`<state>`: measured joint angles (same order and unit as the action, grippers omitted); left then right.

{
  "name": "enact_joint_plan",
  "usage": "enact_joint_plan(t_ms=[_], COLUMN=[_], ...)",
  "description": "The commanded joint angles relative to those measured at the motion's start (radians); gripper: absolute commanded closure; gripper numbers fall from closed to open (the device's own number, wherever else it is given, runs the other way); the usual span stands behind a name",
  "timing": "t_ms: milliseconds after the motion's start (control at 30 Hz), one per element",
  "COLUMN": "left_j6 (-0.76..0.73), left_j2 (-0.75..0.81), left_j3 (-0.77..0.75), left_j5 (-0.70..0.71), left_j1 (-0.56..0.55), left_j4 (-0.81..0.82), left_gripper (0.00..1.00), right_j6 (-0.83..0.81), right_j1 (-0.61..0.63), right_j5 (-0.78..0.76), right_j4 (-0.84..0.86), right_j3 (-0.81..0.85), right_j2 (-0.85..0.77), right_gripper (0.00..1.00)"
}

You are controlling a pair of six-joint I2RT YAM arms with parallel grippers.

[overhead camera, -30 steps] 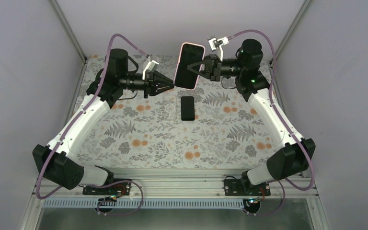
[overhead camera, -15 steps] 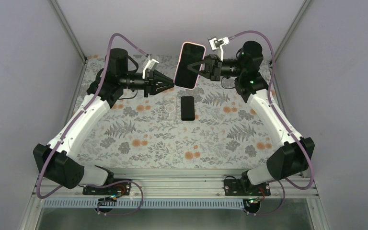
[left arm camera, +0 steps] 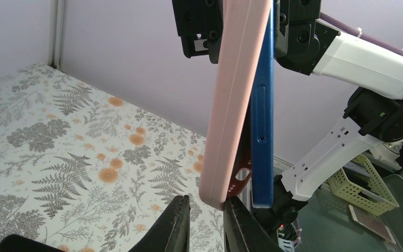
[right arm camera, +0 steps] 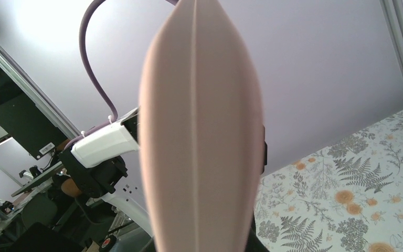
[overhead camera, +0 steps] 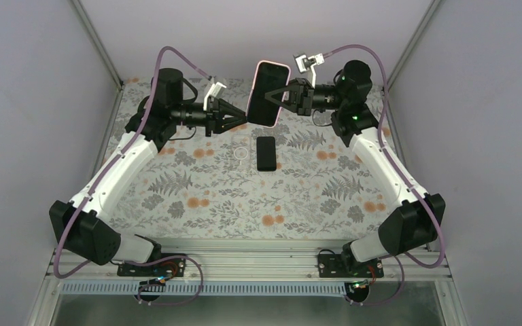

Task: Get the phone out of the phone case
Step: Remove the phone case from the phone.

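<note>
Two-arm rig, overhead and wrist views. Both arms lean from their bases at the near edge toward the far middle of the fern-printed table (overhead camera: 197,197), with forearms level and wrists facing each other.

On the table between them lies a flat black rectangular object (overhead camera: 266,152). It is unmarked as far as can be seen, and a small pale ring (overhead camera: 242,154) lies just beside it.

Above these, the left gripper (overhead camera: 243,122) points at the lower end of the raised phone case (overhead camera: 274,63). In the left wrist view its fingertips (left arm camera: 181,223) stand a narrow gap apart, directly under the case's bottom corner. Whether they pinch that corner cannot be told.

The right gripper (overhead camera: 280,95) is clamped across the pink phone case (left arm camera: 231,105) and the blue-edged phone (left arm camera: 262,121), holding both upright in the air, dark screen toward the overhead camera. At the lower end the phone's edge stands slightly apart from the case.

A small white label (left arm camera: 202,45) on the right gripper's finger block is too small to read.

In the right wrist view the case (right arm camera: 199,136) fills the centre, edge-on and blurred, and hides that gripper's fingers.
</note>
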<state>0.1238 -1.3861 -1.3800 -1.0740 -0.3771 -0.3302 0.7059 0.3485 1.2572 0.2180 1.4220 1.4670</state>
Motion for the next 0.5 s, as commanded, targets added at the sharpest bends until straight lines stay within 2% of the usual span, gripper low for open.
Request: enact_joint_plan(t_ms=[0,467], left_j6=[0.029,0.102], left_j2=[-0.048,-0.031], left_j3=[-0.017,-0.026], left_j5=[0.123,-0.046], left_j1=[0.015,0.015], left_j4=[0.046,0.157], left_gripper=[0.84,0.84], right_j6=[0.084,0.059], right_j1=[0.096,0.143], right_j5=[0.202,0.199], right_j4=[0.075,0.068], right_j3=[-0.007,-0.081], right_j2=[-0.045,-0.050], right_gripper=[0.96,0.96])
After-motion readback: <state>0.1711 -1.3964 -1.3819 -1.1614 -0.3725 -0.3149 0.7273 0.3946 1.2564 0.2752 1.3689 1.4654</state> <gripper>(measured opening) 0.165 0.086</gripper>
